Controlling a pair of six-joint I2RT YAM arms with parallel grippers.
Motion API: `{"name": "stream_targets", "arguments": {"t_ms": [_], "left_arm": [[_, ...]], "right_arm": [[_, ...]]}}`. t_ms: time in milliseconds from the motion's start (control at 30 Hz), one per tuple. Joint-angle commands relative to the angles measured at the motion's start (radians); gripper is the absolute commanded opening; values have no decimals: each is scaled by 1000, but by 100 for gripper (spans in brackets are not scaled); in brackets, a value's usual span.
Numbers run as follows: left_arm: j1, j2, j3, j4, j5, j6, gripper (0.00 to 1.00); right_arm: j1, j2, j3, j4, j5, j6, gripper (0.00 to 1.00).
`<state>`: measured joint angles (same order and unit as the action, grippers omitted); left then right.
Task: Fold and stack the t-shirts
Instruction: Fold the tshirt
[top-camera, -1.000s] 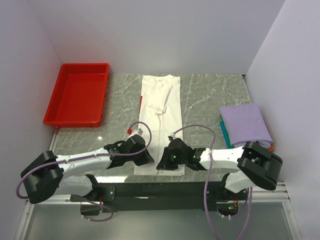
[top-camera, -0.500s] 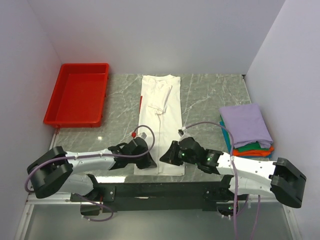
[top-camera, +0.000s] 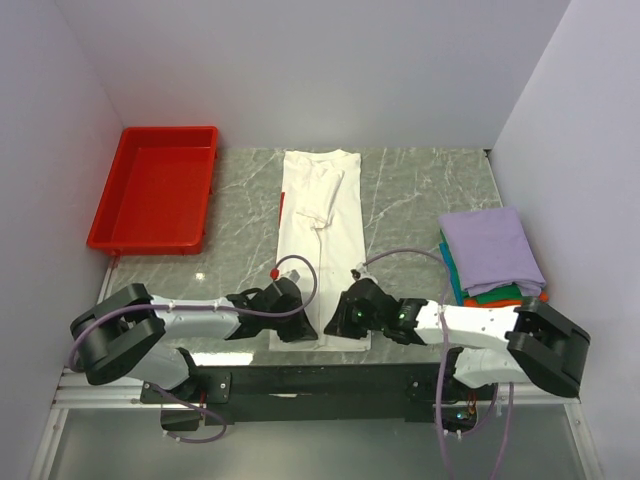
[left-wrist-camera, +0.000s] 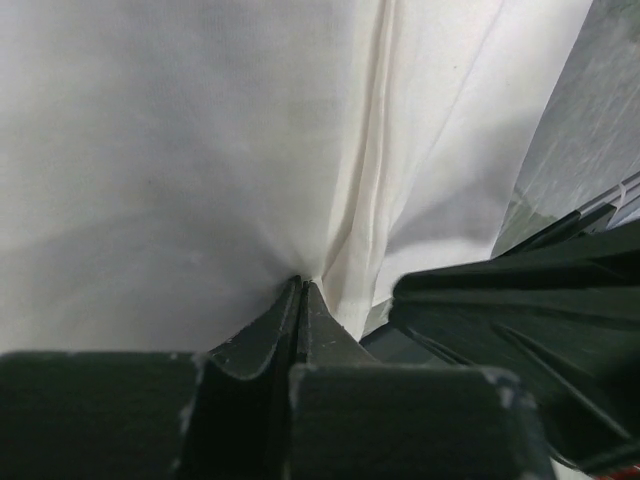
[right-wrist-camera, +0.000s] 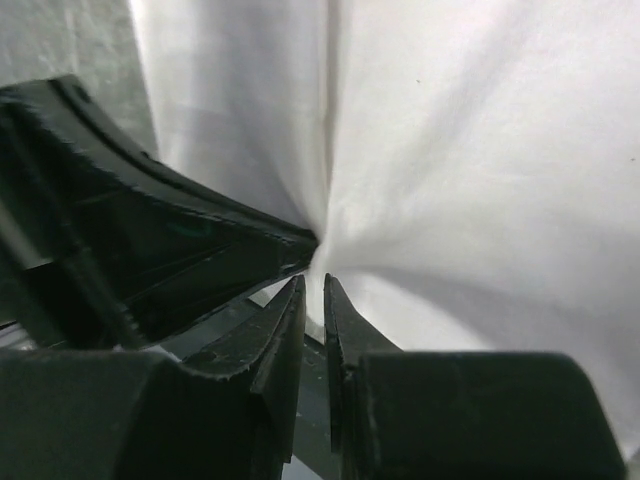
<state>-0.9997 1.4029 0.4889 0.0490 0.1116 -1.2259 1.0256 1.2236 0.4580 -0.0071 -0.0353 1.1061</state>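
Observation:
The large white t-shirt (top-camera: 320, 215) lies folded into a long strip down the table's middle, collar at the far end, with a sliver of red print on its left edge. My left gripper (top-camera: 298, 322) is shut near the middle of its hem, and the left wrist view (left-wrist-camera: 300, 284) shows the cloth pinched. My right gripper (top-camera: 330, 322) is nearly shut beside it, with nothing between the tips (right-wrist-camera: 313, 282). Folded shirts are stacked at the right: lavender (top-camera: 490, 245) on top, then green, orange and teal.
A red plastic tray (top-camera: 155, 195) stands at the back left of the marble table (top-camera: 410, 200). White walls close in the left, back and right. The black base rail (top-camera: 320, 385) runs along the near edge just in front of the hem.
Both grippers stay near the middle of the hem. The left arm's elbow has swung inward to the right. The right arm's elbow swung out to the right and came partly back.

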Motion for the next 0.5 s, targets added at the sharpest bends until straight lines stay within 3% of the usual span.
{"name": "stream_targets", "arguments": {"t_ms": [0,267,467], "left_arm": [[-10,-47,5,-29,-32,-7,3],[-10,-117,30,-109,-72,5,4],[-10,-179,45,-198,-108,11,4]], "right_arm": [[17,45,25,56,-20,-11,20],[39,146,48,39,-15,-14,20],[42,44,57,-48,32,-20,21]]}}
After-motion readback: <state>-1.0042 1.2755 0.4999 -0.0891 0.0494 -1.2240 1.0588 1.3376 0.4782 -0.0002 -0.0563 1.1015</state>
